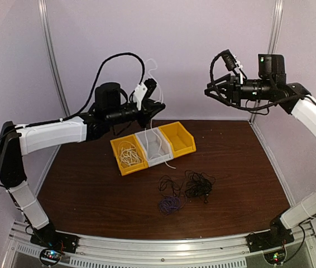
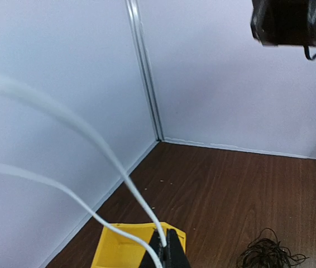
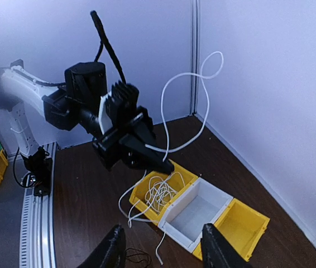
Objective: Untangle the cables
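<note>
My left gripper [image 1: 159,106] is raised above the bins and shut on the white cable [image 1: 128,154]. The cable loops up above the gripper and hangs down over the white bin, apart from the white pile in the left yellow bin [image 1: 119,166]; a strand trails past the white bin [image 1: 157,158]. In the left wrist view the jaws [image 2: 166,245] pinch the white cable [image 2: 125,180]. A black cable tangle [image 1: 198,185] and a purple cable [image 1: 171,205] lie on the table in front of the bins. My right gripper [image 1: 211,89] is high at the right, open and empty [image 3: 163,254].
A second yellow bin [image 1: 185,146], empty, stands right of the white bin. The bins also show in the right wrist view [image 3: 233,215]. White walls and metal posts [image 1: 53,61] close off the back and sides of the brown table [image 1: 91,190].
</note>
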